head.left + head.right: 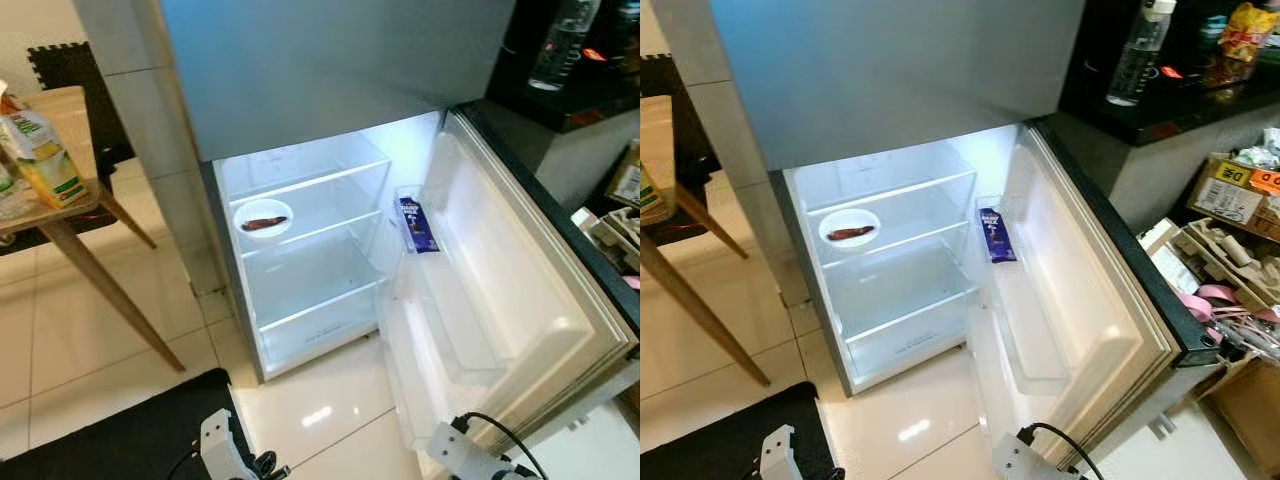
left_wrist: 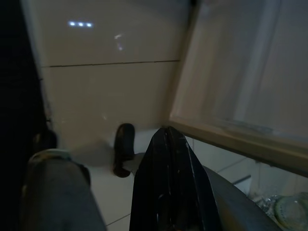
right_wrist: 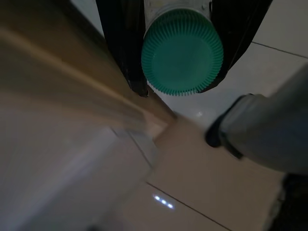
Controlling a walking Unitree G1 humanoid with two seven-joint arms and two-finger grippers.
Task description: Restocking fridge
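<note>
Before the robot, at twelve o'clock, stands a fridge (image 1: 300, 330) with its lower door (image 1: 520, 290) swung wide toward three o'clock and the lit interior exposed. On the middle glass shelf rests a white bowl (image 1: 263, 217) holding a dark brown item too small to identify. Inside the door's upper bin (image 1: 415, 215) stands a blue packet (image 1: 418, 224); its lettering is illegible. At nine o'clock a wooden table (image 1: 75, 205), cut off by the frame edge, carries a juice carton (image 1: 42, 155) that is also partly cropped. At two o'clock a clear bottle (image 1: 1137, 50) stands on a dark counter (image 1: 1160, 115), with cluttered cardboard boxes (image 1: 1230, 190) below.

Both arms hang low at six o'clock over the pale tile floor (image 1: 330, 410). Right gripper (image 3: 182, 72): its black fingers (image 3: 122, 43) clamp a bottle with a green ribbed cap (image 3: 182, 52), whose body is hidden behind the cap. Left gripper (image 2: 171, 159): fingertips pressed together, holding nothing; much of this wrist view is dark and blurred.
</note>
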